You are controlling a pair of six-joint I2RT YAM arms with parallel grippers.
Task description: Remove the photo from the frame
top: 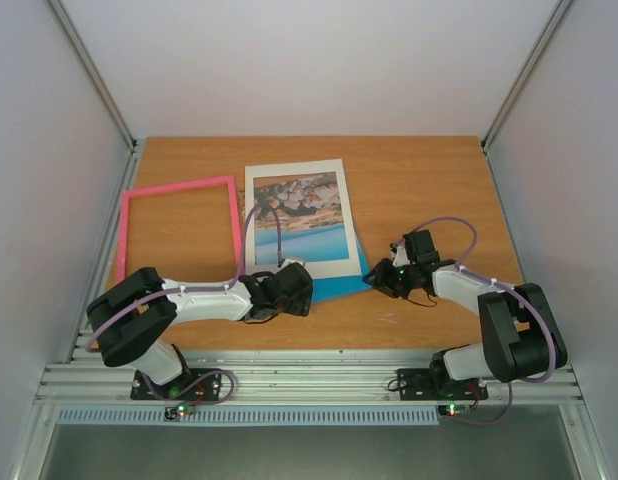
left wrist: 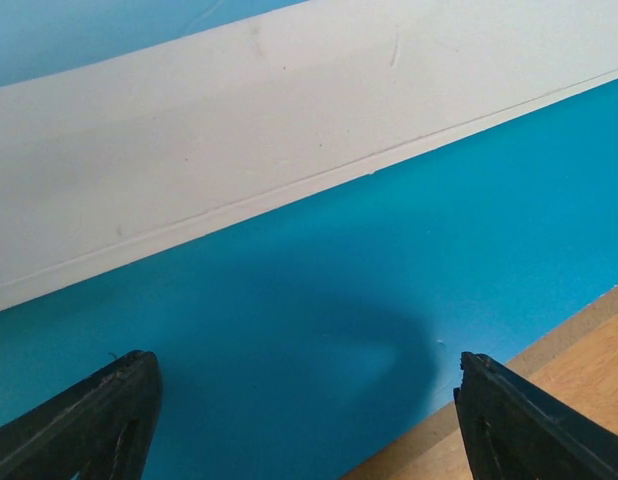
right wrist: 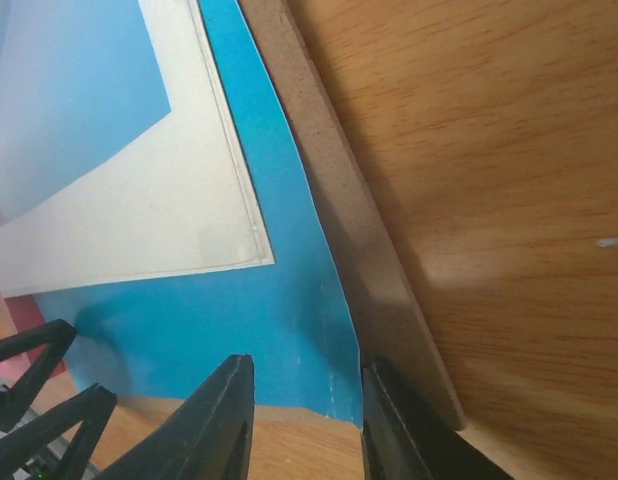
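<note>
Photo (top: 297, 212) beside frame (top: 179, 184), top view; wrist views: left jaws spread, right jaws straddling blue sheet (right wrist: 219, 320), grip unclear.

A white-bordered photo (top: 324, 266) lies on the blue sheet on the wooden table (top: 429, 180), a thin brown board (right wrist: 329, 200) edge showing nearby.

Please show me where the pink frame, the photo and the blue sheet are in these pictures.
pink frame (top: 179, 186), top external view, on its far bar.
photo (top: 297, 215), top external view, on the middle of the print.
blue sheet (left wrist: 319, 300), left wrist view, on its bare middle.
</note>
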